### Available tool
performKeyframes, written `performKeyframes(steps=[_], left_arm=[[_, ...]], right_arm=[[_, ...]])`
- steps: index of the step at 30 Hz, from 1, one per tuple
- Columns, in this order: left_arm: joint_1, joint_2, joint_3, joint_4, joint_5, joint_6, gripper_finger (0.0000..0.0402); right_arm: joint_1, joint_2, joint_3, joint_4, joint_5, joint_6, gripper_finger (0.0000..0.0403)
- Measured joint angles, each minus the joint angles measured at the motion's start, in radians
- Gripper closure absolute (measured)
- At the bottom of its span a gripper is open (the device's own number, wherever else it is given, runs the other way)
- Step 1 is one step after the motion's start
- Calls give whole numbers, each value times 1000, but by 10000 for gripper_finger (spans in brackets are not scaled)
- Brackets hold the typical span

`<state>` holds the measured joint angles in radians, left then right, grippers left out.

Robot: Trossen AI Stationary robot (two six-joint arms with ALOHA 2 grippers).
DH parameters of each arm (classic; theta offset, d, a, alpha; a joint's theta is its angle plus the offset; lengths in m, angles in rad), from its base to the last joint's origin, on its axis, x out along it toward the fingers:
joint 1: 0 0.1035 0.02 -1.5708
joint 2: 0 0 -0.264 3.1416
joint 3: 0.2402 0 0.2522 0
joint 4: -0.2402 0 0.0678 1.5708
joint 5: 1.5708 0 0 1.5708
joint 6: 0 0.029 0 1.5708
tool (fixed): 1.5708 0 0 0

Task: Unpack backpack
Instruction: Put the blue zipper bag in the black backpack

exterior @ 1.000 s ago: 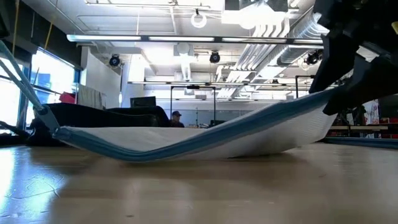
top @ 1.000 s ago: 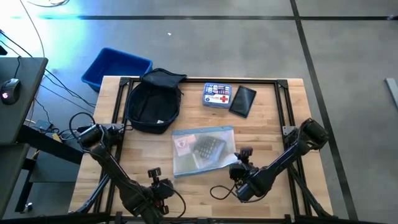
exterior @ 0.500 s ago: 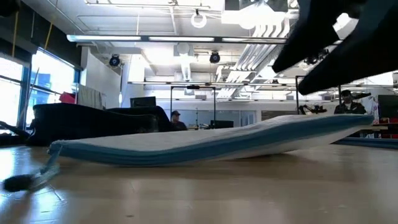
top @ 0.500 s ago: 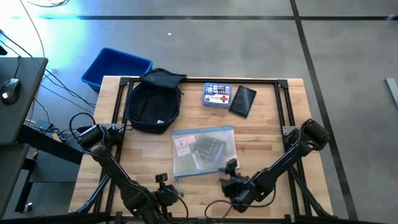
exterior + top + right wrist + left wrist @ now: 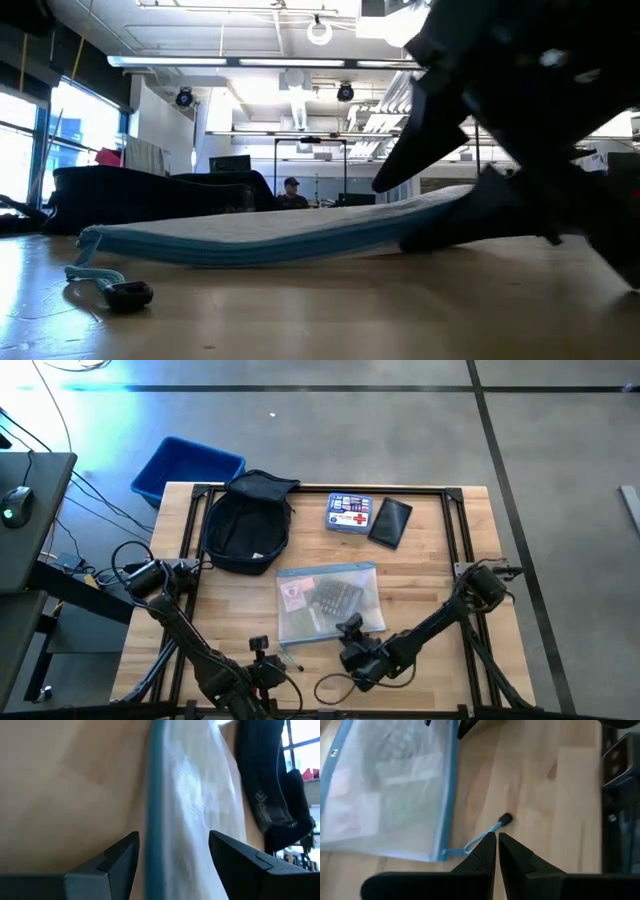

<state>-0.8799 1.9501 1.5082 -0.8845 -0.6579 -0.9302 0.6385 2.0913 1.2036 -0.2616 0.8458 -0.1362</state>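
Note:
The dark backpack (image 5: 245,525) lies flat on the table's far left part. A clear mesh pouch (image 5: 328,600) with a blue zipper edge lies flat mid-table. Its blue pull cord (image 5: 480,836) and black knob (image 5: 130,293) trail on the wood off its near left corner. My left gripper (image 5: 496,840) is shut and hovers above that cord, holding nothing. My right gripper (image 5: 350,628) is open at the pouch's near edge. In the right wrist view, the blue edge (image 5: 154,810) runs between its two fingers. My right gripper comes at the pouch's near edge (image 5: 154,810) slanting down from the table's near side, one finger (image 5: 430,140) above it and one (image 5: 450,235) low by the table. I cannot tell whether either finger touches the pouch, which lies flat.
A first-aid box (image 5: 348,513) and a flat black pouch (image 5: 390,522) lie at the table's far middle. A blue bin (image 5: 185,468) stands on the floor beyond the far left corner. Bare wood lies along the near edge and at the right.
My right gripper has gone down and toward the table's left along the pouch's near edge, rolling as it went. The pouch's right end, raised before, has sunk flat. The pull cord, drawn taut upward at the left before, has dropped onto the table.

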Motion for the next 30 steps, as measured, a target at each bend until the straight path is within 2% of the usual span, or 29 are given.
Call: performKeyframes(steps=[3, 6, 12, 13, 19, 24, 30], left_arm=[[0, -1, 28, -102, 2, -13, 402], [9, -3, 73, -253, -14, -39, 402], [53, -4, 111, -554, -93, -159, 401], [63, -4, 108, -575, -99, -164, 399], [113, -4, 75, -564, -116, -90, 366], [136, -4, 75, -529, -164, -29, 333], [206, -55, 74, -681, -202, -67, 306]], right_arm=[[-42, 1, 1, -2, -18, 0, 185], [-72, 4, 8, -9, -23, -1, 219], [-88, 9, 47, -115, -34, 85, 375], [-84, 9, 53, -146, -32, 104, 388], [-33, 10, 58, -231, -12, 190, 401], [11, 9, 59, -256, -68, 244, 402], [58, 9, 59, -248, -81, 292, 403]])
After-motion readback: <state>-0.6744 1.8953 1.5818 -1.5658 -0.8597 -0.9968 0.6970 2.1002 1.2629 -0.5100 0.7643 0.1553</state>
